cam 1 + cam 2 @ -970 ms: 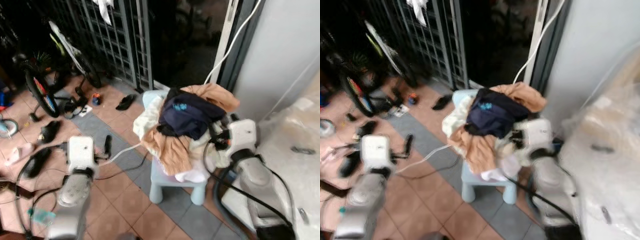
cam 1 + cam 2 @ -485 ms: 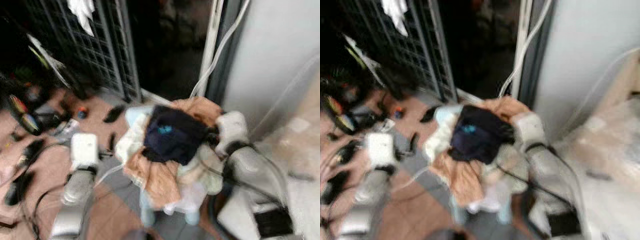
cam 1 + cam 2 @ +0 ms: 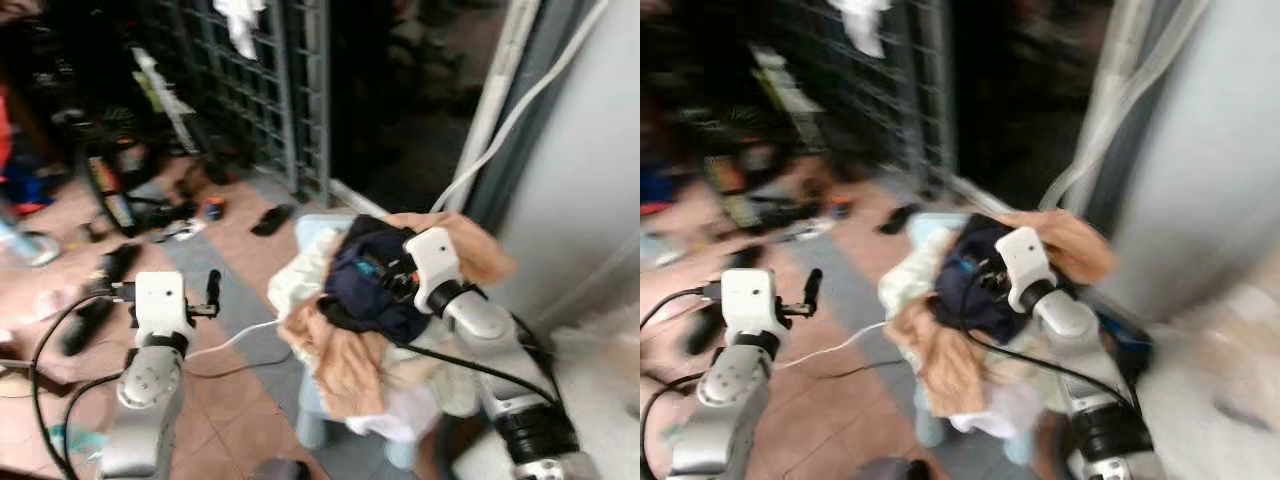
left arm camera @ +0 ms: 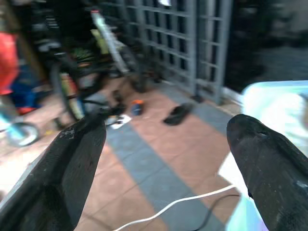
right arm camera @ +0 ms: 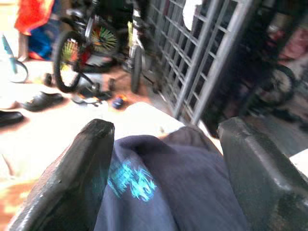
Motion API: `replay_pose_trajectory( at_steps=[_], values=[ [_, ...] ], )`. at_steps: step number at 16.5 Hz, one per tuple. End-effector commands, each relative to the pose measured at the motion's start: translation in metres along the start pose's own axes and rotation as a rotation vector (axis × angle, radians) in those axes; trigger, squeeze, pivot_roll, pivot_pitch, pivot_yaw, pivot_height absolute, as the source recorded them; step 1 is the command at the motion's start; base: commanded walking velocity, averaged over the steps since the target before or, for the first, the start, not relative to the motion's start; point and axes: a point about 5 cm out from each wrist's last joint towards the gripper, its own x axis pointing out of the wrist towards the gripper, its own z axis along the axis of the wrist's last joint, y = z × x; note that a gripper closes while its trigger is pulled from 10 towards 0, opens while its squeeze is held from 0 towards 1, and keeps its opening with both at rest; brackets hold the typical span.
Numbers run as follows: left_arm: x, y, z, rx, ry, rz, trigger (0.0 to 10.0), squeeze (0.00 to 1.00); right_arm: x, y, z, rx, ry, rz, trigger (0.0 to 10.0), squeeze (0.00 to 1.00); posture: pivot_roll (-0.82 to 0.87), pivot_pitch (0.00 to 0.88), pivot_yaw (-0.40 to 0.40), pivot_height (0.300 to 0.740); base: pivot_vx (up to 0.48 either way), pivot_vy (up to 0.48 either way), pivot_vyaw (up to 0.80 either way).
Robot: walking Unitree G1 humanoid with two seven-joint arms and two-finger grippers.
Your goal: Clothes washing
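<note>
A heap of clothes sits on a small pale blue stool (image 3: 312, 425). A navy garment with a teal print (image 3: 372, 285) (image 5: 168, 183) lies on top, over tan cloth (image 3: 340, 360) and pale cream cloth (image 3: 300, 275). My right gripper (image 5: 163, 163) stands open right over the navy garment, one finger (image 5: 72, 178) on each side of it, above the pile's upper right. My left gripper (image 4: 166, 159) is open and empty, held over the tiled floor to the left of the stool.
A metal grille gate (image 3: 250, 90) and a dark doorway stand behind the stool. Bicycles (image 5: 91, 43) and several shoes (image 3: 270, 218) crowd the floor at the left. A white cable (image 3: 235, 335) runs across the tiles. A grey wall (image 3: 590, 150) rises at the right.
The camera has swung, so the whole scene has shifted. My right gripper has moved from the pile's right side up over the navy garment. The left arm holds its place beside the stool.
</note>
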Motion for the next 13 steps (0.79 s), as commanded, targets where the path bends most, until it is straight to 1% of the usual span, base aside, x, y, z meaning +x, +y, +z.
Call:
replay_pose_trajectory(
  at_steps=[1, 3, 5, 6, 8, 9, 10, 11, 13],
  values=[
    [0.0, -0.001, 0.005, 0.01, -0.014, -0.012, 10.0, 0.0, 0.001, -0.004, -0.006, 0.009, 0.042, -0.03, 10.0, 0.0, 0.01, 0.003, 0.068, 0.74, 0.0, 0.48, 0.0],
    [0.0, -0.002, 0.005, 0.009, -0.015, -0.014, 10.0, 0.0, 0.001, -0.007, -0.008, -0.018, 0.073, -0.072, 10.0, 0.0, 0.01, 0.004, 0.068, 0.74, 0.0, 0.48, 0.0],
    [0.0, -0.003, 0.007, 0.015, -0.022, -0.025, 10.0, 0.0, 0.001, -0.02, -0.016, -0.011, 0.169, -0.182, 10.0, 0.0, 0.01, 0.006, 0.071, 0.74, 0.0, 0.0, 0.0],
    [0.0, -0.003, 0.007, 0.016, -0.021, -0.026, 10.0, 0.0, 0.0, -0.022, -0.02, -0.003, 0.199, -0.2, 10.0, 0.0, 0.01, 0.005, 0.072, 0.74, 0.0, 0.0, 0.0],
    [0.0, -0.003, 0.007, 0.02, -0.017, -0.029, 10.0, 0.0, -0.003, -0.026, -0.034, 0.043, 0.304, -0.246, 10.0, 0.0, 0.01, 0.005, 0.072, 0.74, 0.0, 0.0, 0.0],
    [0.0, -0.003, 0.006, 0.024, -0.011, -0.03, 10.0, 0.0, -0.006, -0.026, -0.042, 0.087, 0.367, -0.274, 4.4, 0.0, 0.01, 0.005, 0.071, 0.74, 0.0, 0.0, 0.0],
    [0.0, -0.004, 0.006, 0.025, -0.009, -0.03, 10.0, 0.0, -0.007, -0.026, -0.044, 0.097, 0.382, -0.279, 0.4, 0.0, 0.02, 0.007, 0.069, 0.74, 0.0, 0.0, 0.0],
    [0.001, -0.004, 0.006, 0.028, -0.007, -0.029, 10.0, 0.0, -0.007, -0.027, -0.045, 0.086, 0.392, -0.286, 0.0, 0.0, 0.02, 0.007, 0.068, 0.74, 0.0, 0.0, 0.0],
    [0.002, -0.003, 0.006, 0.039, -0.004, -0.028, 10.0, 0.0, -0.003, -0.021, -0.042, 0.051, 0.386, -0.277, 0.0, 0.0, 0.02, 0.009, 0.073, 0.74, 0.0, 0.0, 0.0]
  ],
)
